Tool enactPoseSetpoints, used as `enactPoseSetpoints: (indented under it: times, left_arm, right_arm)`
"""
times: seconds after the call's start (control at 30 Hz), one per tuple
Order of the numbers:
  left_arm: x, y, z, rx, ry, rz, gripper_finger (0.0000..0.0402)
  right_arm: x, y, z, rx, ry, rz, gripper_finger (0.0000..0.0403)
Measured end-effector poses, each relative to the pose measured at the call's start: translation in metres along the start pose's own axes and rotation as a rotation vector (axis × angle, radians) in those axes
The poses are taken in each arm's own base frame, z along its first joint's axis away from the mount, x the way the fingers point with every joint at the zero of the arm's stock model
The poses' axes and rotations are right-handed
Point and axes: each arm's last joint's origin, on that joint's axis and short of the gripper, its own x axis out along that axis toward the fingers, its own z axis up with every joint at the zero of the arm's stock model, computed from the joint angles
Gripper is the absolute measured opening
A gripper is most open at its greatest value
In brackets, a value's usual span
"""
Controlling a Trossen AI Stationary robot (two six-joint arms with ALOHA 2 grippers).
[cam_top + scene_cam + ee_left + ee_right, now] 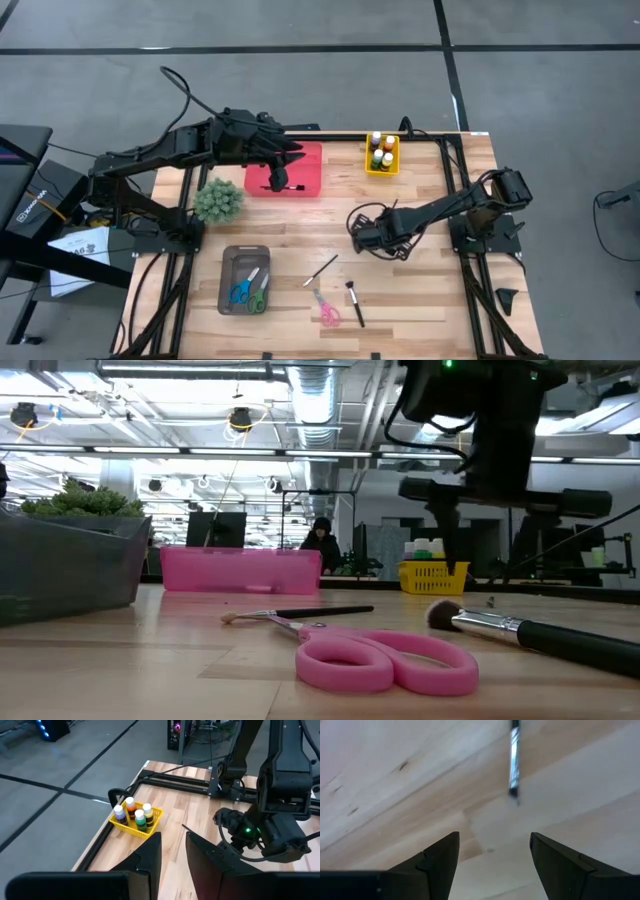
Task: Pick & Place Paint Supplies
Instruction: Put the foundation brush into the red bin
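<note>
Several paint bottles (381,152) stand in a yellow basket (152,829) at the table's far edge. A thin brush (322,270) and a thicker dark-handled brush (354,303) lie flat on the wood near the front. My right gripper (362,238) points down at mid-table, open, with bare wood between its fingers (494,840). The end of a thin brush (514,762) lies just ahead of them, untouched. My left gripper (296,156) hovers above the pink tray (310,170). Its fingers (172,855) stand a narrow gap apart with nothing between them.
A fuzzy green plant (218,200) stands left of the pink tray, where a thin dark thing (283,187) lies. A grey tray (245,280) holds blue and green scissors. Pink scissors (328,310) lie by the brushes. A person (320,545) is in the room behind.
</note>
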Motion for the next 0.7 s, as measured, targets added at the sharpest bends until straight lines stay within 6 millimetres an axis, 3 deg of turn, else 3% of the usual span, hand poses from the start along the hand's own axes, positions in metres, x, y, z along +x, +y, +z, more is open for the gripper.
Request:
enactPoseSetpoints:
  times: [0.23,0.7]
  left_arm:
    - [0.000,0.000,0.000,0.000,0.000,0.000,0.0081]
    - [0.000,0.000,0.000,-0.001,0.000,0.000,0.0076]
  right_arm:
    - [0.000,-0.003,0.006,0.007,-0.040,-0.049,0.0239]
    - [0.030,0.003,0.009,-0.046,-0.020,-0.159,0.0239]
